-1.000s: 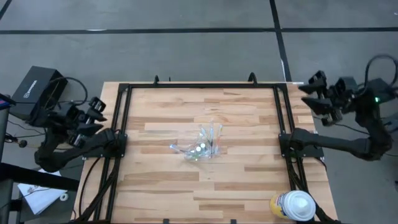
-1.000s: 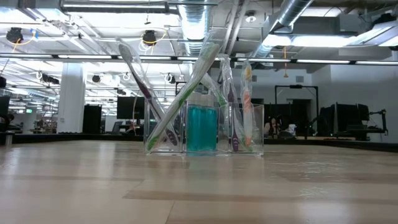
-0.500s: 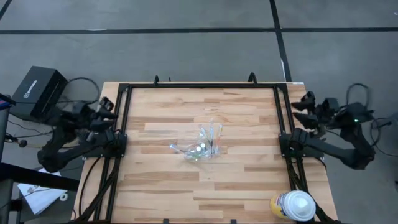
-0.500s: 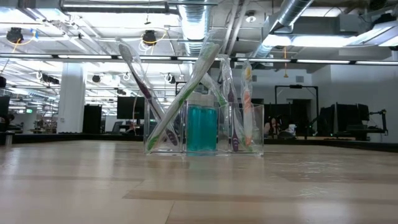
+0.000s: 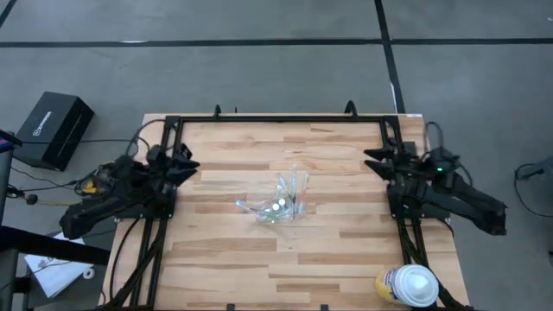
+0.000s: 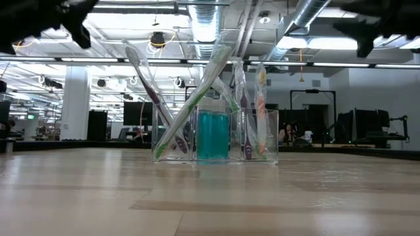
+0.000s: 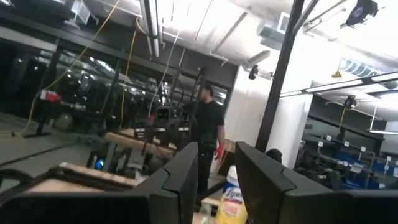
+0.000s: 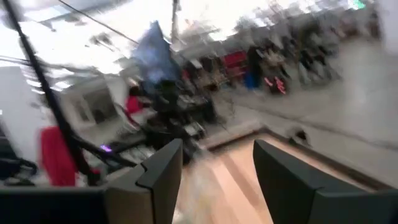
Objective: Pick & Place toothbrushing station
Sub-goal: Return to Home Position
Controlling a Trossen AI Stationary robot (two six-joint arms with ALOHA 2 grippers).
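Clear organizer (image 6: 172, 134) stands upright mid-table (image 5: 337, 250). The green toothbrush (image 6: 193, 98) and purple toothbrush (image 6: 147, 84) lean crossed at one end, the bottle of teal liquid is in the middle and the orange toothbrush (image 6: 261, 110) at the other end. Left gripper (image 5: 185, 161) sits at the table's left edge and right gripper (image 5: 371, 157) at the right edge, both well apart from the organizer. Both pincers are apart, holding nothing.

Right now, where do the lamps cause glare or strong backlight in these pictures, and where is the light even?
Low view: ceiling lamps backlight the clear organizer, and the table carries a pale sheen. Left wrist view: the ceiling glares white; the open left pincer shows dark against it. High view: even light, hardly any shadow.
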